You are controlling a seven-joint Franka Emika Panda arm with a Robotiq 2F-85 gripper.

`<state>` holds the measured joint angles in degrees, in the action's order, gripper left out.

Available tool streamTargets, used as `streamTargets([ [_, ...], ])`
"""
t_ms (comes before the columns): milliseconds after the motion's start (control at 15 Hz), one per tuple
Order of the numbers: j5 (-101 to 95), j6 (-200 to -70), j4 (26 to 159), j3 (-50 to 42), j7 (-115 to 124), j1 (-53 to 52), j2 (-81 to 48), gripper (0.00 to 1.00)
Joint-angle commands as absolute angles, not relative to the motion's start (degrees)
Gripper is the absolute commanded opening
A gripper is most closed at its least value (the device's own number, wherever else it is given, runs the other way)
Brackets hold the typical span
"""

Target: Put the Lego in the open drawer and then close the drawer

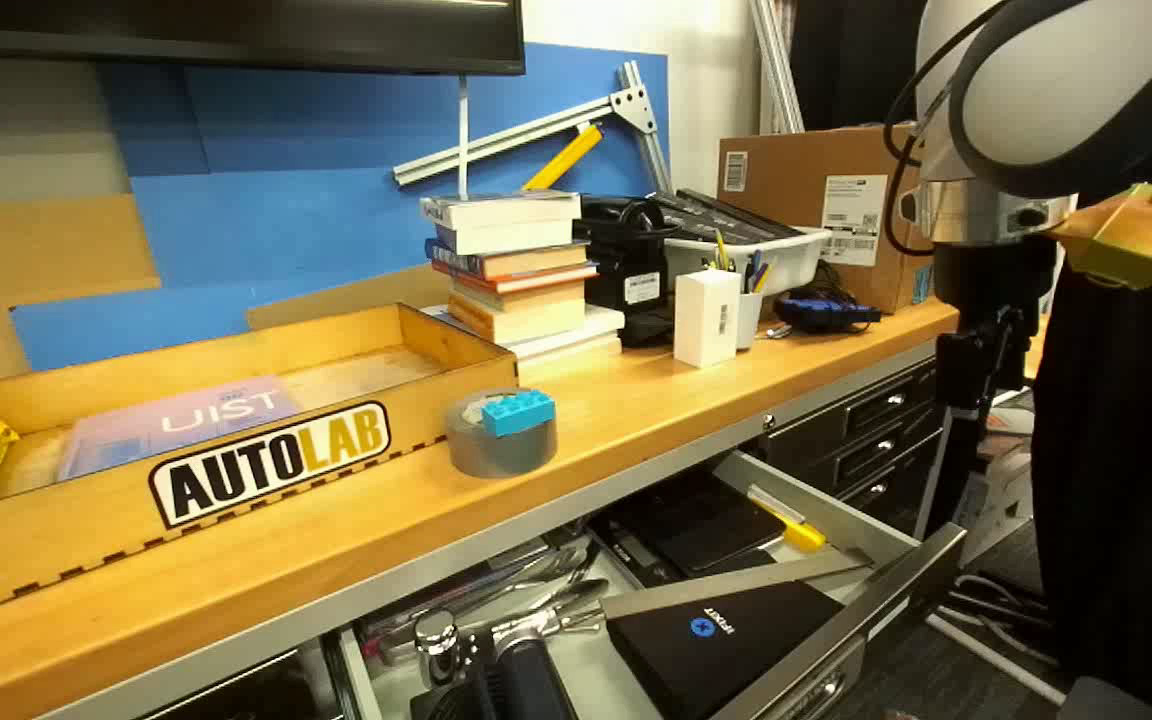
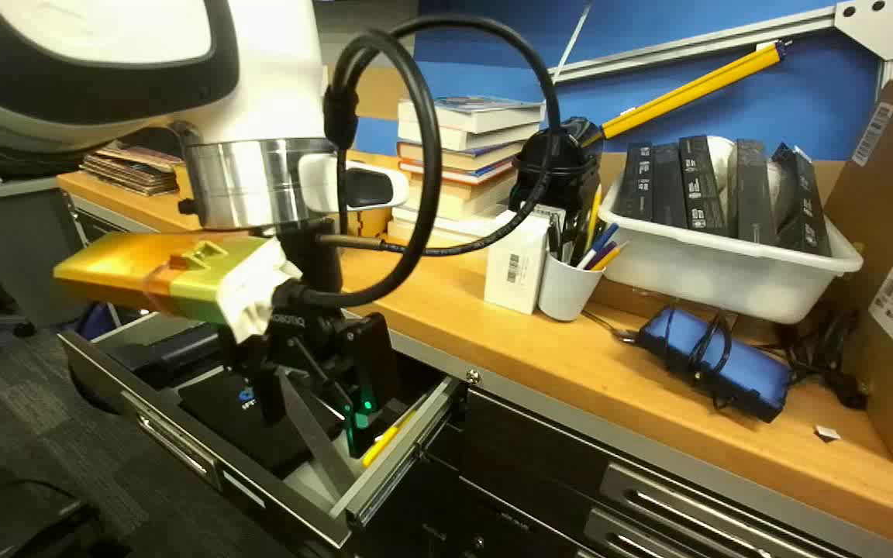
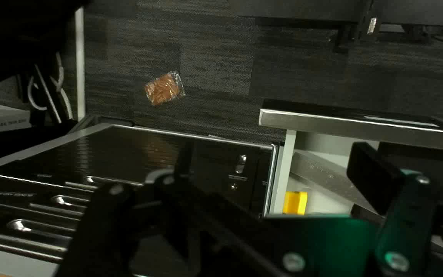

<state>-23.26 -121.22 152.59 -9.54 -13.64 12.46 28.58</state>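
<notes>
The Lego, a small cyan-blue block, sits on top of the grey tape roll on the wooden table. The Lego does not show in the other views. One open drawer shows, with a dark metal front and a handle; it also shows in an exterior view and at the right of the wrist view. My gripper is open and empty, far from the Lego. It hangs at or over the drawer's end; its exact height is hard to tell. In the wrist view its fingers are wide apart.
The drawer holds a black iFixit case, a metal ruler, a yellow-handled tool and silvery tools. A wooden tray, stacked books, a white box and a white bin stand on the table.
</notes>
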Motion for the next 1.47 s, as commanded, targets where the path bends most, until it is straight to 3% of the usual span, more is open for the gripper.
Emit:
streamTargets([
  [0, -23.4, -121.1, 152.5, -9.8, -13.5, 12.1, 28.6, 1.00],
  [333, -23.4, -121.1, 152.4, -9.8, -13.5, 12.1, 28.7, 1.00],
  [667, -17.5, -120.7, 145.6, -5.4, -12.1, 5.4, 24.8, 1.00],
  [1400, 0.9, -119.0, 126.3, 1.5, -6.0, -4.4, 6.9, 1.00],
])
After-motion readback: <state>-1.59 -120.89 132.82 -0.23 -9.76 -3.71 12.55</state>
